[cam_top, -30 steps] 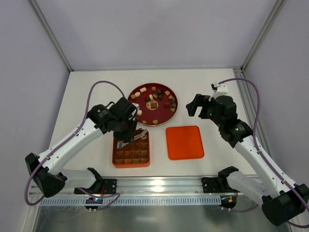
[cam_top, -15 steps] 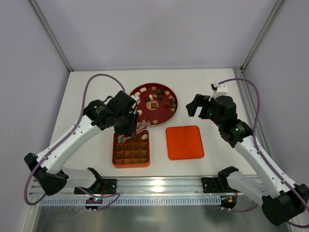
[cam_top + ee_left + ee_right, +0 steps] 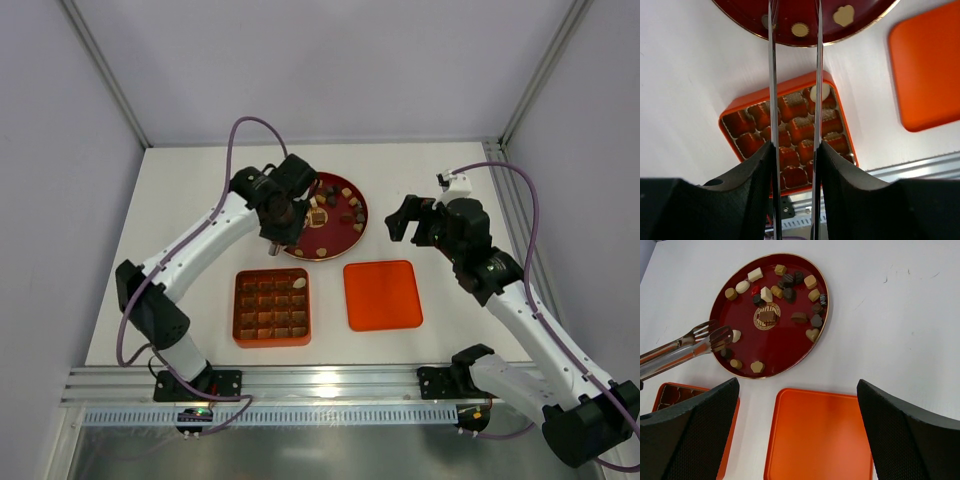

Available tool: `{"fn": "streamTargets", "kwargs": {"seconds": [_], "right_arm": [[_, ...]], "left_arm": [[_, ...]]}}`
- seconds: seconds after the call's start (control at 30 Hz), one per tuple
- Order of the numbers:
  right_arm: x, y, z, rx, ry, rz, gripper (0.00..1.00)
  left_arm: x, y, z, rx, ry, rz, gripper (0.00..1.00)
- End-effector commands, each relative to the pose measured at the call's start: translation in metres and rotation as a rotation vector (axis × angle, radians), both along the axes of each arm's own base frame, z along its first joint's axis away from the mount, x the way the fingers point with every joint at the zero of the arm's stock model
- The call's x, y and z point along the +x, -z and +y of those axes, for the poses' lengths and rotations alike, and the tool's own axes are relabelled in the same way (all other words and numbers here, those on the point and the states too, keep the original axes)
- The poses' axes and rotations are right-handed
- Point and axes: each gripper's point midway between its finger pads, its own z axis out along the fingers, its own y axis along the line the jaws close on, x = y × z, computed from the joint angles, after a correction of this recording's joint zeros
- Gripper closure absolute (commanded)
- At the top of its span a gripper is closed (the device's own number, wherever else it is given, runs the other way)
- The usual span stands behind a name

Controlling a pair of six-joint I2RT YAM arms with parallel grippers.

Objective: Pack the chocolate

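The left arm point(image 3: 195, 250) reaches far forward, its gripper point(image 3: 795, 150) pointing down and seemingly pinched on the tongs point(image 3: 773, 75), while the right arm point(image 3: 520, 310) bends inward, its gripper point(image 3: 402, 220) spread wide.

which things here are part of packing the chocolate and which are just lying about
In the job: chocolate on the red plate, one cream piece in the gridded box, tongs in the left claw.
Lying about: orange lid, open right claw holding nothing.

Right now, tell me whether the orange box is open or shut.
Open. The orange box shows its grid of cells, and its flat lid lies apart beside it.
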Motion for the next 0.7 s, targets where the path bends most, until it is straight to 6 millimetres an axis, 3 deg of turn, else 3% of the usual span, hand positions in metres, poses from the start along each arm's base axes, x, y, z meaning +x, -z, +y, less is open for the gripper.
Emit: {"fn": "streamTargets", "kwargs": {"seconds": [0.0,0.27,0.67], "right_arm": [[-0.001,-0.017,0.001,0.007,-0.014,-0.058,0.0],[-0.001,-0.019,0.004,0.013,-0.025,-0.058,0.0],[-0.001,-0.015,0.002,0.008,-0.02,-0.055,0.0]], "left_arm": [[0.029,-0.01,0.016,0.046,-0.028,-0.083,0.6],[0.047,0.015,0.026,0.061,-0.058,-0.031,0.57],[0.048,0.045,0.024,0.068,-0.051,0.039,0.57]]}}
